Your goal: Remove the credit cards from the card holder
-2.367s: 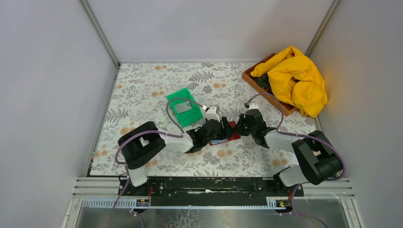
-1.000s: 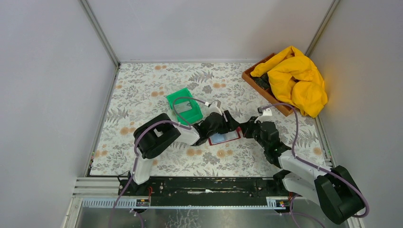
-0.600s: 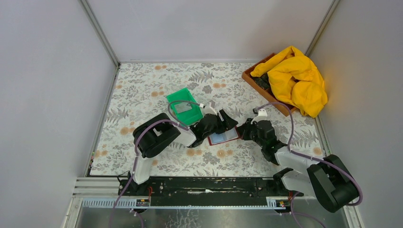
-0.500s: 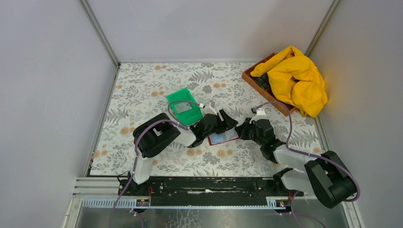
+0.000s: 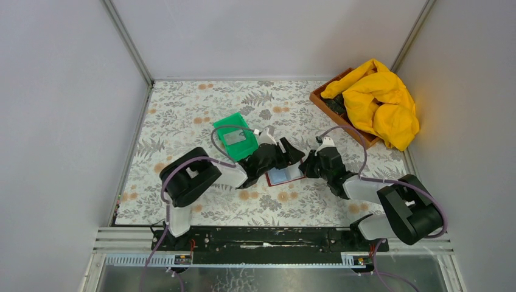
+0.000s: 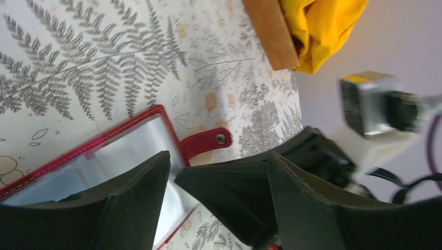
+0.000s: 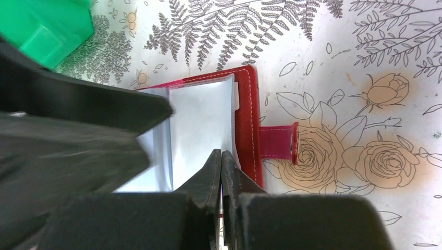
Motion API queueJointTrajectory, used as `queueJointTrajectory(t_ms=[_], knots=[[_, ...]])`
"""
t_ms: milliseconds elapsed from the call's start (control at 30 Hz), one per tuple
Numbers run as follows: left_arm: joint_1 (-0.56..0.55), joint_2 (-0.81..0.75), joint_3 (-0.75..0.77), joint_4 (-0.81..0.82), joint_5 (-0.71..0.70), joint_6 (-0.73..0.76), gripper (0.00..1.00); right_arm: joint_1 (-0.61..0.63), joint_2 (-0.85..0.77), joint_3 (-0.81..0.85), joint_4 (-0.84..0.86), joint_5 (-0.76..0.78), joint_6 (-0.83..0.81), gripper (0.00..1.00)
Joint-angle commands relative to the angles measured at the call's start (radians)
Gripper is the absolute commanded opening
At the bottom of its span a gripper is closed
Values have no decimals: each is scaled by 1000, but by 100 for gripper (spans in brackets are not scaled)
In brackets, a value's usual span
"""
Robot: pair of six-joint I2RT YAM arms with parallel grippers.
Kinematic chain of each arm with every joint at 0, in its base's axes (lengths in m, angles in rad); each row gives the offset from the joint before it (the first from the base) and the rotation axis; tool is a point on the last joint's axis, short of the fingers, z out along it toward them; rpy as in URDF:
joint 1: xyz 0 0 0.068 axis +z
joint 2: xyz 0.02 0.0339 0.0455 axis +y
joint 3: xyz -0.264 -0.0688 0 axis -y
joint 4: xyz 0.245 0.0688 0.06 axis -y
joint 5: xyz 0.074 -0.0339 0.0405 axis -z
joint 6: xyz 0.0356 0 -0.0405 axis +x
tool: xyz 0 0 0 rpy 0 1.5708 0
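Card holder (image 5: 281,177) laid open on table (image 5: 201,103), mid-frame. Right claw (image 7: 221,159) closed, tips at the pale sleeve's right edge. Left claw (image 6: 219,172) spread wide across the strap-side edge. Green bin (image 5: 236,138) near, upper left.

Red card holder (image 7: 246,135); green bin (image 5: 236,137)

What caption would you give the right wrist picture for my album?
Shut right fingers poised at the pale sleeves of an open red card holder lying on flowered cloth.
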Motion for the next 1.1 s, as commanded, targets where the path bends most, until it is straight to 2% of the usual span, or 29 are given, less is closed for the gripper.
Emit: queueJointTrajectory(t_ms=[0,133,233,367,500,733,1067], knots=[[3,-114,-23,-47,-45,87,76,1,34,53,-32,24,22,0],[-1,-171,-21,-142,-53,152,76,1,74,95,-110,36,14,0],[-23,-218,-42,-226,-125,164,76,3,76,96,-115,35,14,0],[-68,-282,-59,-410,-293,99,80,2,88,105,-119,26,16,0],[-118,-332,-73,-565,-417,5,79,2,100,112,-124,25,17,0],[-177,-385,-127,-658,-497,-120,78,3,107,119,-137,34,12,0],[-192,-345,-143,-597,-457,-129,77,1,103,117,-137,32,10,0]])
